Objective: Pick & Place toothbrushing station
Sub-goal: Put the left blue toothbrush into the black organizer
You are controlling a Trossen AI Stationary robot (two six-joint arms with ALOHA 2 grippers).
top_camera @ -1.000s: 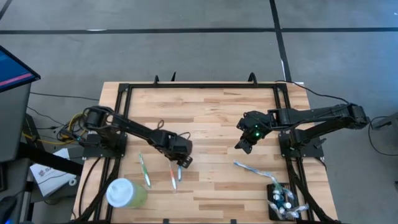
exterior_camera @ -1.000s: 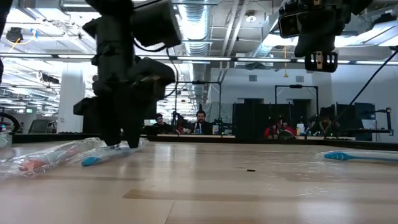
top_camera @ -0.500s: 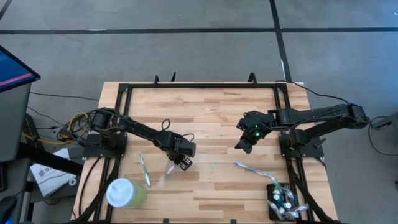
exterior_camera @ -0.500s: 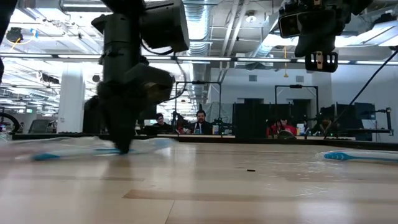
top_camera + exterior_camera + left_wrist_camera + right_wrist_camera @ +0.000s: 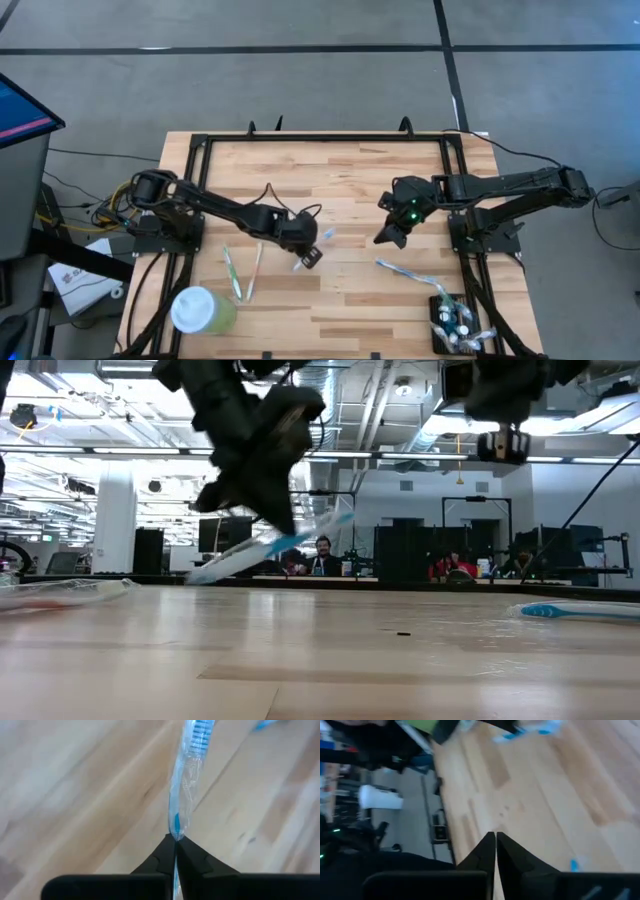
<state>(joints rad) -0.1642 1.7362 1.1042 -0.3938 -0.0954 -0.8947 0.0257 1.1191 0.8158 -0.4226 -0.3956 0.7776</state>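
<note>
My left gripper (image 5: 308, 254) is shut on a blue toothbrush (image 5: 300, 540) in a clear wrapper, above the table's middle. The toothbrushing station (image 5: 437, 322), a small black holder with things in it, stands at the near right corner. Toward the table's right, my right gripper (image 5: 386, 238) hangs shut and empty well above the wood. Two more wrapped toothbrushes (image 5: 243, 272) lie flat at the near left. Another blue one (image 5: 405, 271) lies flat close to the station. My left gripper pinches the wrapped toothbrush's handle (image 5: 175, 827) between its two fingers. The fingers (image 5: 278, 510) slant down from above and lie across the brush. It is lifted clear of the table and tilted, with its bristle end (image 5: 199, 732) higher.
A pale green cup with a white lid (image 5: 200, 310) stands at the near left corner. A black frame (image 5: 320, 138) runs round the table's edges. Bare wood (image 5: 340, 190) lies between the two arms. People sit in the room beyond the far edge (image 5: 322, 552).
My left gripper has shut on the blue toothbrush, rolled, and risen toward the table's right. The brush, flat on the wood a second ago, now hangs tilted and clear. The toothbrush that lay next to it has slid toward the left.
</note>
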